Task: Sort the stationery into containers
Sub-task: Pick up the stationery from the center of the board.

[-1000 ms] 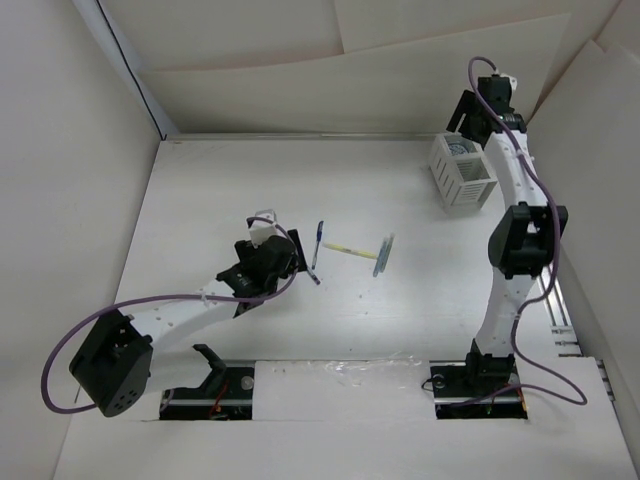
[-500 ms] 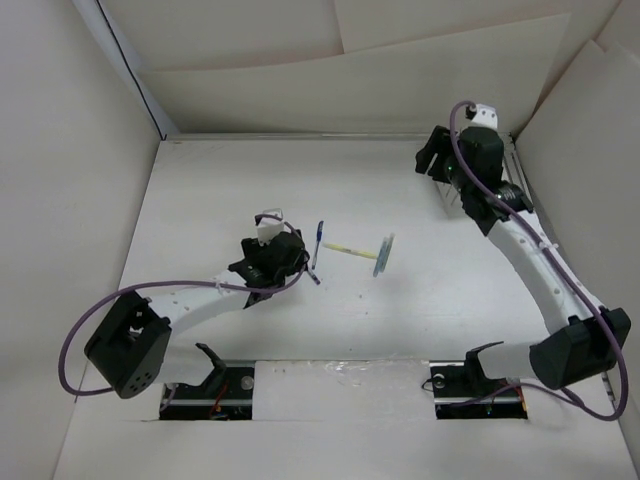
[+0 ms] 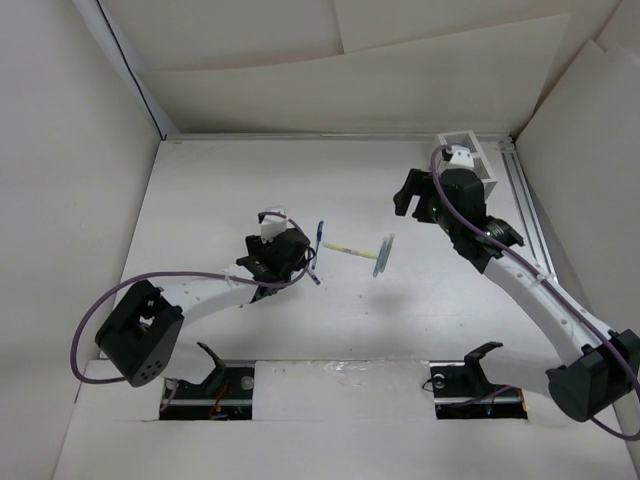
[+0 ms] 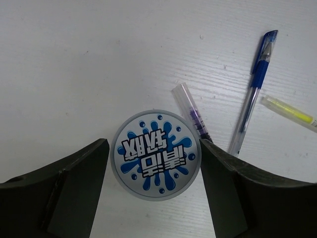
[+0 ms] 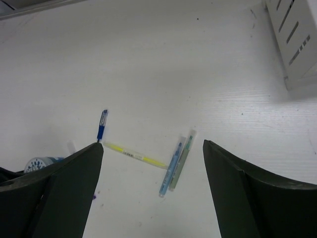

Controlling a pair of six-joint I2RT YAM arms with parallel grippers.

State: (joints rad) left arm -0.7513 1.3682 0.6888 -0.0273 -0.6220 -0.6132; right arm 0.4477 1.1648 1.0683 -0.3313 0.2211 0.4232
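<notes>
Left wrist view: left gripper (image 4: 153, 144) open, jaws straddling a round blue-and-white patterned roll (image 4: 155, 154); a thin dark blue pen (image 4: 255, 94) lies just beyond. Right gripper (image 5: 152, 145) hangs open and empty over the white table (image 5: 148, 59); white slatted organizer box (image 5: 297, 44) farther back.

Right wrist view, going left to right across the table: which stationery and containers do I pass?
Blue-and-white roll → dark blue pen → pale-yellow stick → light-blue stick → white organizer box.
</notes>
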